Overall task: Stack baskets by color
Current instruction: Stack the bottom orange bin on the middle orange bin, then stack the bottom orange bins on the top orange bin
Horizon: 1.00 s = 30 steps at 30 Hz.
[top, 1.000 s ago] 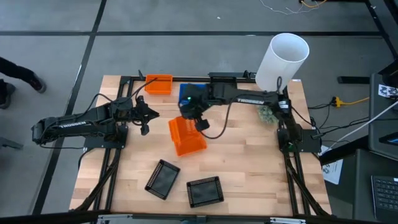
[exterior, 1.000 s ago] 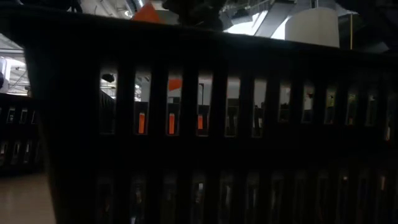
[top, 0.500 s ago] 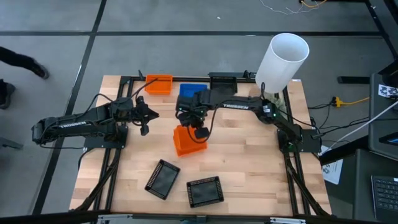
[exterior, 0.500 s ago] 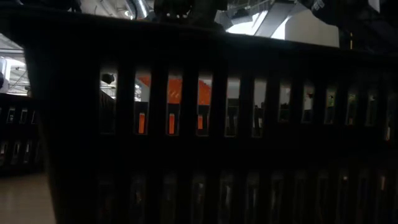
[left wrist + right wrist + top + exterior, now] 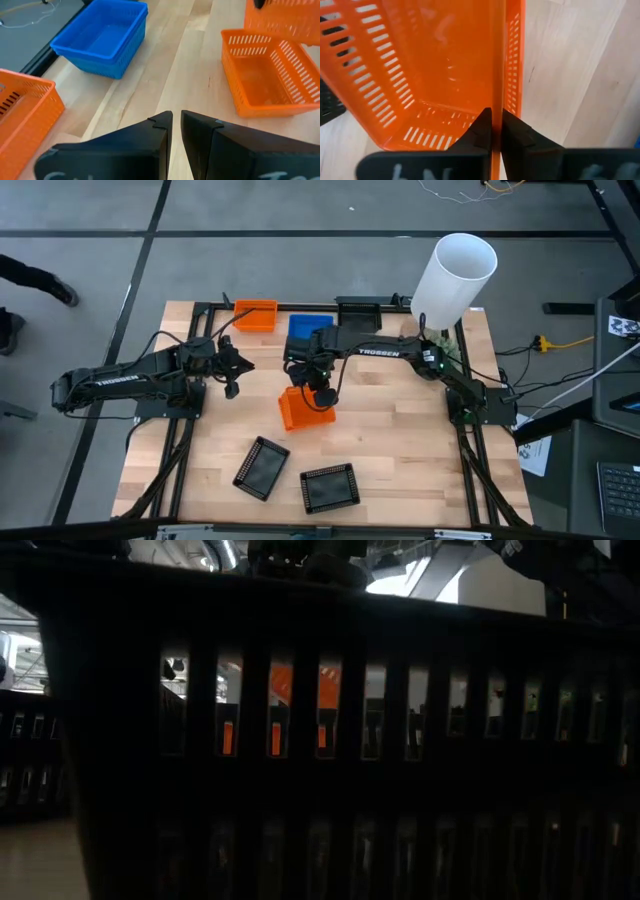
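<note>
My right gripper (image 5: 318, 385) is over the table's middle, shut on an orange basket (image 5: 282, 20). That basket hangs just over a second orange basket (image 5: 265, 82), which stands on its bottom on the wood. A third orange basket (image 5: 255, 315), a blue basket (image 5: 310, 325) and a black basket (image 5: 358, 310) stand along the far edge. Two more black baskets (image 5: 262, 467) (image 5: 330, 488) lie near the front edge. My left gripper (image 5: 175, 117) waits at the table's left, shut on nothing. My right gripper pinches one side wall of the orange basket at its rim (image 5: 496, 95), with one finger (image 5: 480, 130) inside and the other (image 5: 516, 135) outside. The fingers come steeply from above. The basket hangs below them over the lower orange basket; whether the two touch I cannot tell.
A tall white cylinder (image 5: 455, 275) stands at the far right corner. In the low view, the slotted wall of a black basket (image 5: 320, 740) fills nearly the whole picture. Bare wood lies to the right of the middle (image 5: 400, 430).
My right gripper has come down and a little toward the near edge, tipping its fingers more steeply downward. The orange basket it holds has swung from a slant to nearly level and sunk over the orange basket on the table.
</note>
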Each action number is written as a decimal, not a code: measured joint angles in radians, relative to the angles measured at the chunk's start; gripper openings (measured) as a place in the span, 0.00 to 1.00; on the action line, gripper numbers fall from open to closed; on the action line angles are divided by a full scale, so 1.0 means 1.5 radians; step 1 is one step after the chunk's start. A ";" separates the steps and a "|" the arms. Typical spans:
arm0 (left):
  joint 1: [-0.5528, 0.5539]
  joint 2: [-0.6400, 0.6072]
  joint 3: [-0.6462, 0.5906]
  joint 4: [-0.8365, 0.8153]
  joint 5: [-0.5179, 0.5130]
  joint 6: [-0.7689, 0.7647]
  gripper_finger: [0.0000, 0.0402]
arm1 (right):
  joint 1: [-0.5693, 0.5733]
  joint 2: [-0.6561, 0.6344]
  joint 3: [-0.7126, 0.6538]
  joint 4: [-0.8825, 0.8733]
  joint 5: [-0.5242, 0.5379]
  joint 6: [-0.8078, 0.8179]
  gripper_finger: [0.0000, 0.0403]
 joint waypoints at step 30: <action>0.000 0.000 0.000 -0.001 0.000 -0.001 0.07 | 0.010 0.000 -0.001 -0.021 0.010 0.069 0.37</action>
